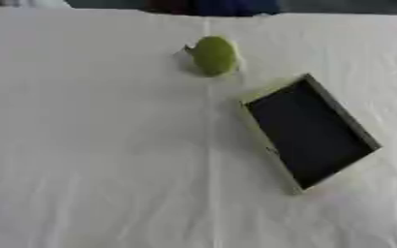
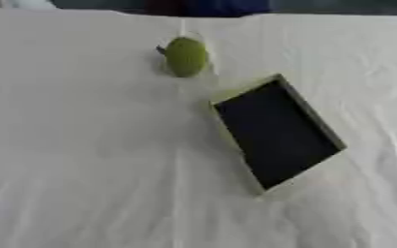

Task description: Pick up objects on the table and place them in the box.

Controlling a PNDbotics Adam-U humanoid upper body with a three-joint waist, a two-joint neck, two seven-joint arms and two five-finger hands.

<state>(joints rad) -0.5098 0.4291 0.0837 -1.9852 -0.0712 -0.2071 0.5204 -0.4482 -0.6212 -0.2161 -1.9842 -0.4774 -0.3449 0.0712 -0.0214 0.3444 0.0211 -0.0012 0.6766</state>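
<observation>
A white cloth [image 1: 92,160] covers the desk [image 1: 388,29]. It has soft folds and one long crease running from 12 o'clock down to 6 o'clock through the middle.

A green fruit [image 1: 214,55] lies on the cloth, up toward 12 o'clock. It is round and a bit long, with a small dark stem on its upper left side. It casts a faint shadow to its left.

The box [image 1: 310,131] sits at about 3 o'clock from the middle of the desk. It is a flat shape with four sides, dark inside, with a thin pale rim. It is turned askew, so one corner points up to 12 o'clock and another down to 6 o'clock. Nothing can be seen inside it.

The fruit is near the box, at about 11 o'clock from it. The two do not touch. The fruit is on the cloth, not in the box.

No robot hand shows in either view, left or right, so whether they are open or closed cannot be told.
</observation>
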